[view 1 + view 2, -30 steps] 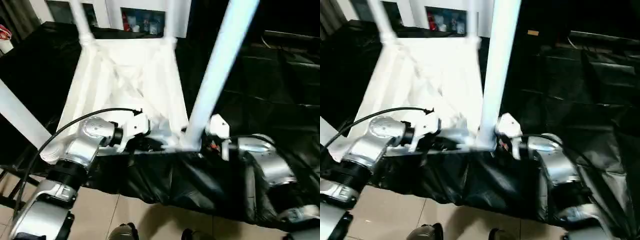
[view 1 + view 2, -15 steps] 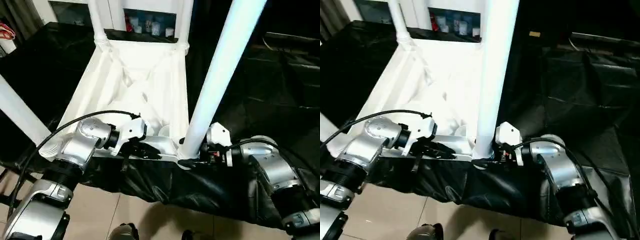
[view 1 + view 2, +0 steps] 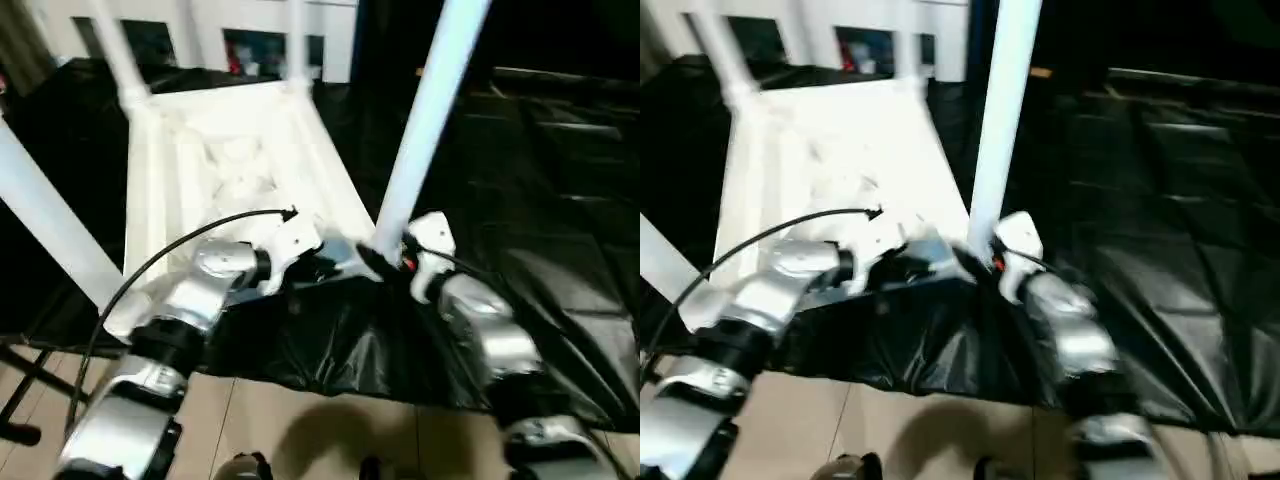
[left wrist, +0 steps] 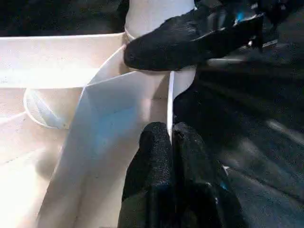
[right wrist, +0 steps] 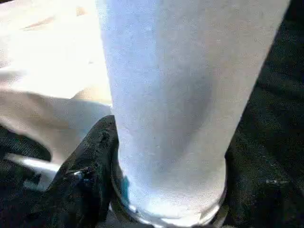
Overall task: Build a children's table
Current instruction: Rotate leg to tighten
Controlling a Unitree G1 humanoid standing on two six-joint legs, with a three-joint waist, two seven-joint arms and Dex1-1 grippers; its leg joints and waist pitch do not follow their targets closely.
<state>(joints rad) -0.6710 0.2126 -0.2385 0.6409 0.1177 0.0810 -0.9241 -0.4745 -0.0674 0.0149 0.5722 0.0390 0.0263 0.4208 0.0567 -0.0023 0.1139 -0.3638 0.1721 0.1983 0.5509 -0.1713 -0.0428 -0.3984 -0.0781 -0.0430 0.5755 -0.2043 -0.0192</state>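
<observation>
The left gripper (image 4: 172, 137) is clenched on the thin edge wall of the table (image 3: 215, 150), just beside the near corner socket. The right gripper (image 5: 166, 156) is set around the foot of a leg (image 3: 425, 110), one black finger (image 5: 88, 166) being seen pressed to the tube where it enters that socket; the far finger is not made out clearly, so a firm hold cannot be confirmed. The table is lying upside down on a black sheet (image 3: 540, 190), ribbed underside up, with the other legs (image 3: 45, 225) standing in their sockets. The leg at the right gripper is seen leaning slightly, though the tilt of the view may account for this. If it is pushed down while out of line, it could be jammed part-way or the socket rim could be strained. The left hold is on a thin wall only, so the top could be slid or twisted on the slick sheet under a hard push, and the other legs could be tipped. A white cabinet (image 3: 255, 40) stands behind, well apart.
</observation>
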